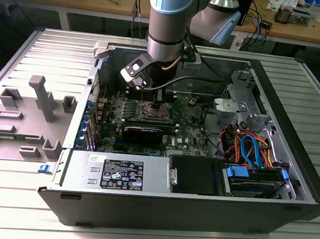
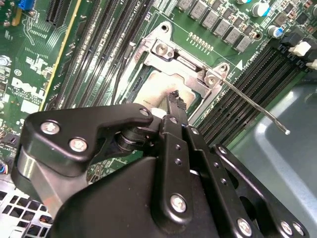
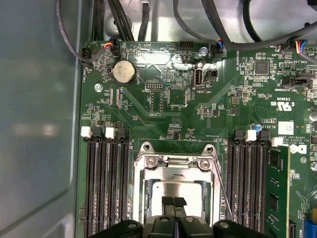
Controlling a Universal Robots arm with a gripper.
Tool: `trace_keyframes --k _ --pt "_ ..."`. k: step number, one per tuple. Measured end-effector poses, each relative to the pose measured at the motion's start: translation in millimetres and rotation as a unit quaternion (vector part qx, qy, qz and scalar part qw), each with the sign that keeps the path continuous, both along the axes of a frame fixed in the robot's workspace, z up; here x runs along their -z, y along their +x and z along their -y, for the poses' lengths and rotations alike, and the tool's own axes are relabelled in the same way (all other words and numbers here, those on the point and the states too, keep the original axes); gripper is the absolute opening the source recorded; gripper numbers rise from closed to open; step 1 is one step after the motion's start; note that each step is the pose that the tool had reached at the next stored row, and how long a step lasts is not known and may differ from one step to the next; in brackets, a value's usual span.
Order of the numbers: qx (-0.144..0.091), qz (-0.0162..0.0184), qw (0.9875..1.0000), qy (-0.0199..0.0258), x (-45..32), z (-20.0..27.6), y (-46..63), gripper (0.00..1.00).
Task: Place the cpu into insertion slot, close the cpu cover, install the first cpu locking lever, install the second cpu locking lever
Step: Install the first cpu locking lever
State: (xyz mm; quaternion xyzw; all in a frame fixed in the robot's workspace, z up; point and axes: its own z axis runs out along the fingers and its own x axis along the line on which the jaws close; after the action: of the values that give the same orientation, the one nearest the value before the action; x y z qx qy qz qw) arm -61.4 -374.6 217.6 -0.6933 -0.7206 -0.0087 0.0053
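Fingers (image 3: pixel 168 202) of my black gripper (image 3: pixel 174 203) are nearly together, with a hairline gap between the tips and nothing held that I can see. Tips sit right over the small flat square cpu with silvery top (image 3: pixel 176 189); can't tell if they touch it. cpu lies in the square metal-rimmed insertion slot (image 1: pixel 151 113) on the green motherboard (image 3: pixel 198 114). Thin square dull-silver cpu cover (image 3: pixel 173 166) looks down flat around it, cpu showing through its window.

First wrist view gives the board layout. A round silver coin battery (image 3: pixel 123 72) sits past the slot. Long black memory slots (image 3: pixel 106 183) flank the slot on both sides, and a green memory stick (image 3: pixel 277 193) is seated in one. Black cables (image 3: pixel 119 20) run along the far board edge.

Second wrist view adds the thin silver wire locking lever (image 2: pixel 252 106) at full length. It is raised off the board, free end over the grey case floor (image 2: pixel 277 188).

Exterior view adds the wider scene. My pale blue and grey arm (image 1: pixel 168 20) comes down into the open black computer case (image 1: pixel 169 214). A grey moulded fixture tray (image 1: pixel 14 136) is at the exterior view's left, and blue and orange cables (image 1: pixel 252 149) are at its right. A grey labelled power supply box (image 1: pixel 78 171) sits along the near wall.
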Motion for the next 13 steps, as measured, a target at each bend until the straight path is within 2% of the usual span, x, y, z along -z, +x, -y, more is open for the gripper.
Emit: trace_keyframes --k 13 --pt "0.000 0.0000 1.0000 0.0000 -2.3 0.0 0.0 0.11"
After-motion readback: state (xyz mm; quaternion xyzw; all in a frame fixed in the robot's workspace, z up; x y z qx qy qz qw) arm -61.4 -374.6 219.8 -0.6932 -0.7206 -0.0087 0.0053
